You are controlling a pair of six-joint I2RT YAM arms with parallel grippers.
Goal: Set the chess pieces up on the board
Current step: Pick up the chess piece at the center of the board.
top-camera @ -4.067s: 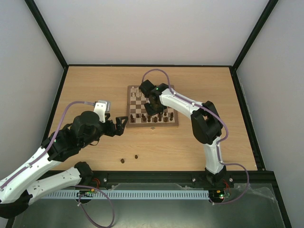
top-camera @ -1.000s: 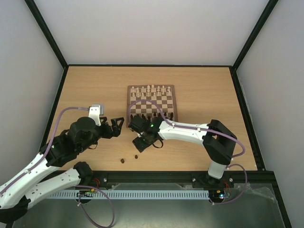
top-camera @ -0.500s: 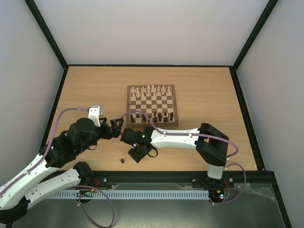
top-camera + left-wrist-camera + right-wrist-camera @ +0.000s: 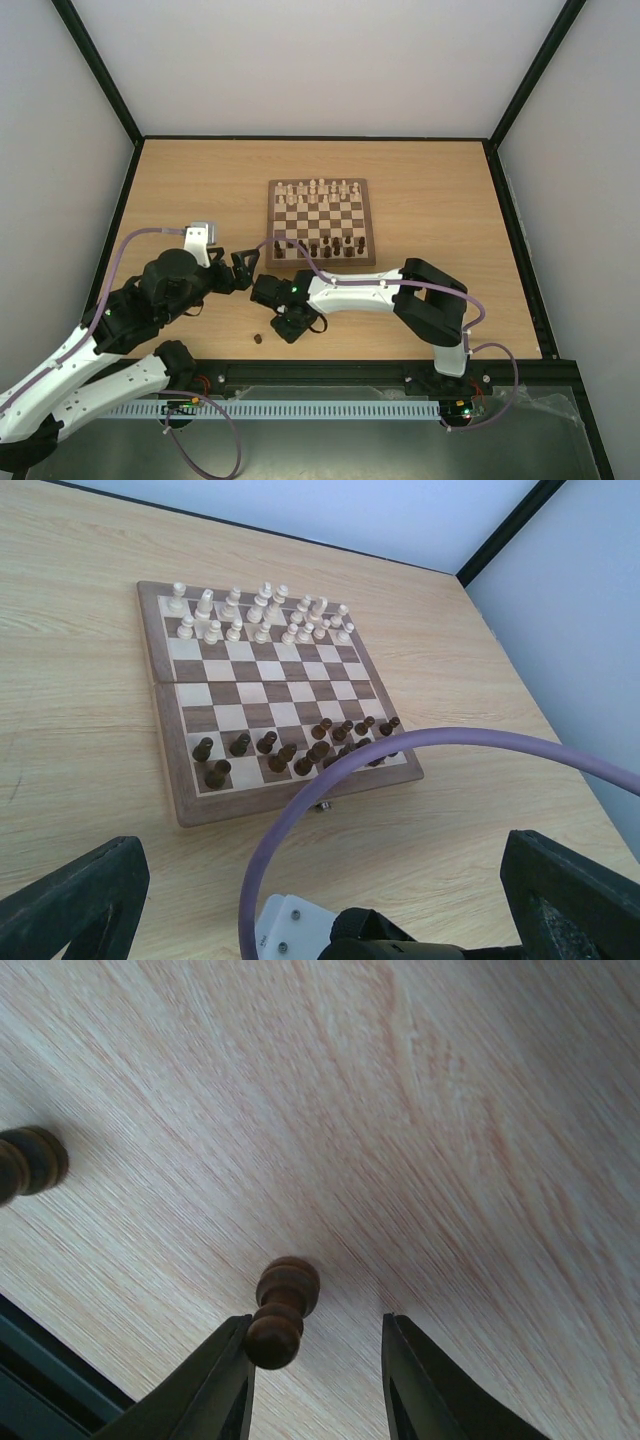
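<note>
Right claw (image 4: 315, 1338) is low over the bench (image 4: 420, 200), near and left of the board (image 4: 322, 218), close to the bench's near edge. Its jaws are partly spread and straddle one dark pawn (image 4: 281, 1310) that rests on the wood. The pawn's rounded end sits against one finger (image 4: 222, 1385), with a clear gap to the other, so nothing is pinched. Cannot tell whether the pawn stands or lies. A second dark piece (image 4: 258, 339) sits on the bench just left of this claw, apart from it. Left claw (image 4: 246, 270) hovers left of the board's near-left corner with its jaws spread wide and nothing between them. In its wrist view a purple cable (image 4: 400, 745) arcs across in front of the board. On the board, the dark chess pieces (image 4: 320, 748) crowd the two near rows, denser toward the right and with open squares at the left end. The cream pieces (image 4: 262, 610) fill the two far rows. The middle rows are bare.
</note>
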